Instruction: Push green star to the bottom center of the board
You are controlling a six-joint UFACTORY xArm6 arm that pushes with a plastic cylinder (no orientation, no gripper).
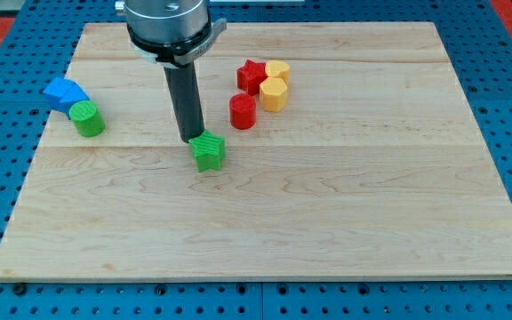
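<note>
The green star (209,151) lies on the wooden board (327,222), left of the board's middle. My tip (192,138) stands just above and slightly left of the star in the view, touching or almost touching its top-left edge. The dark rod rises from there to the arm's head at the view's top.
A red cylinder (243,111), a red star (252,76) and two yellow blocks (275,92) cluster to the upper right of the star. A blue block (65,93) and a green cylinder (86,118) sit near the board's left edge.
</note>
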